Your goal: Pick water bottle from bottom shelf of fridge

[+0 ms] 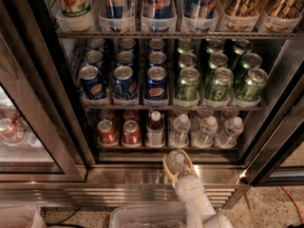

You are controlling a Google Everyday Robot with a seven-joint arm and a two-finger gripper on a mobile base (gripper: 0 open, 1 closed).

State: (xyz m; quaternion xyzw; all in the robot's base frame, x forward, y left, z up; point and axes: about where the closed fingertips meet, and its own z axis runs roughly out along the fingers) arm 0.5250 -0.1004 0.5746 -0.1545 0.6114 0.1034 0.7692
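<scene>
Gripping water bottle [175, 163]; gripper [176, 159] just before bottom shelf [137, 147]

I have the gripper [176, 164] low in the centre of the frame, just in front of the tall steel-framed, glass-doored fridge [57, 94]. Its pale fingers [166, 167] curl round a small clear plastic water bottle [176, 159], which I see from above. The bottle is outside the thin metal bottom shelf [142, 148], over the shiny steel base strip. Three matching white-capped bottles [207, 129] stand upright in that shelf's right-hand lanes.
</scene>
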